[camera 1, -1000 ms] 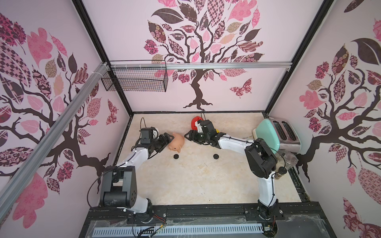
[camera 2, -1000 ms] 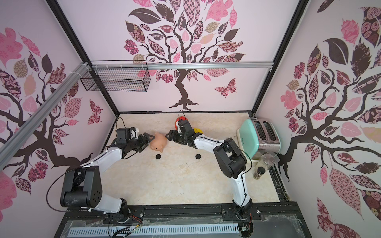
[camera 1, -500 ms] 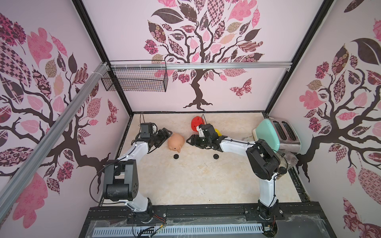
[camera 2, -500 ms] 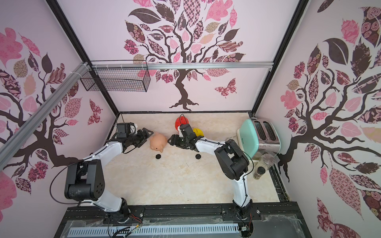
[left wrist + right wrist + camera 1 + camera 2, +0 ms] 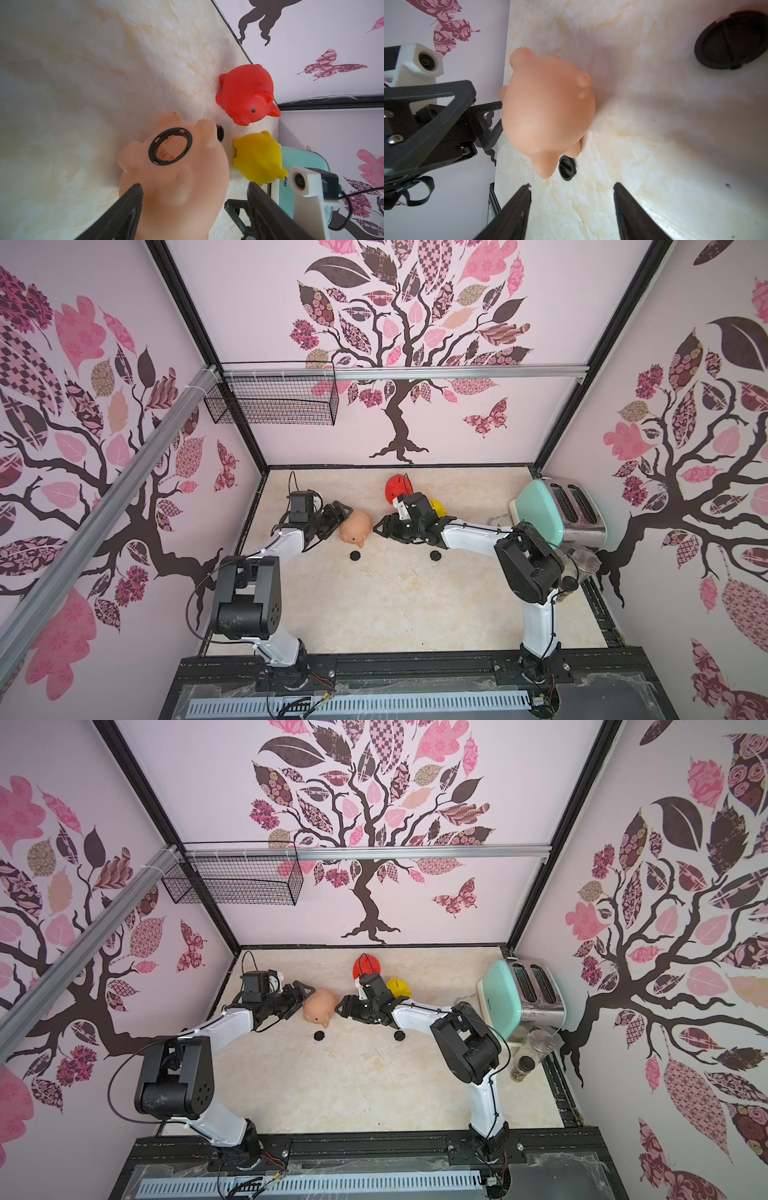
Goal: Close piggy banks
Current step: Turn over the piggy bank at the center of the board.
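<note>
The peach-pink piggy bank lies tipped on the table. In the left wrist view its round belly hole is uncovered, ringed in black. My left gripper is open and straddles its rear; one finger touches it, the other stands apart. My right gripper is open and empty, just right of that pig. The red piggy bank and the yellow piggy bank sit behind the right gripper.
Two black plugs lie on the table in front of the pigs. A mint-green toaster stands at the right wall, with a glass jar and a grinder before it. A wire basket hangs at the back left.
My right gripper has come slightly forward from the red pig. My left gripper has shifted back, closer around the peach-pink pig, which stayed put.
</note>
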Action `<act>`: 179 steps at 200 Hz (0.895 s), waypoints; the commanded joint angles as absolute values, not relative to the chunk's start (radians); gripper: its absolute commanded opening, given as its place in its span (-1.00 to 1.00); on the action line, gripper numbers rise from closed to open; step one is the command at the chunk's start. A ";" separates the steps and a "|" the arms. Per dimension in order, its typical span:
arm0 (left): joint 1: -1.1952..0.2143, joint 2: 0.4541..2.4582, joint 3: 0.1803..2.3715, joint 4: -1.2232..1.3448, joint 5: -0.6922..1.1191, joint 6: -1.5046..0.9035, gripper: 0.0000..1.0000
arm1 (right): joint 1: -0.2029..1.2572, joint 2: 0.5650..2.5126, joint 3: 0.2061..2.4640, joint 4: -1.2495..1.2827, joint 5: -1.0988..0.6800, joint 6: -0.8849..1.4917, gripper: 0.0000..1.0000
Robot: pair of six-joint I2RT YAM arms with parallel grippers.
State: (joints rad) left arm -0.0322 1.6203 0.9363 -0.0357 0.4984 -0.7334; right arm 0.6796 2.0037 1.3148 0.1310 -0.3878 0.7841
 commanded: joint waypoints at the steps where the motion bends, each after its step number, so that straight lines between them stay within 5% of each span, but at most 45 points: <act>1: -0.031 1.637 0.934 0.005 0.506 -0.729 0.62 | 0.686 1.993 1.339 0.114 -0.403 0.767 0.33; 179: -0.084 1.479 0.796 0.037 0.497 -0.746 0.64 | 0.683 1.969 1.353 0.079 -0.365 0.708 0.48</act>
State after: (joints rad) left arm -0.0849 1.5200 0.7834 0.0620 0.5064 -0.7612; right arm 0.6796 2.0033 1.3174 0.1005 -0.3862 0.7383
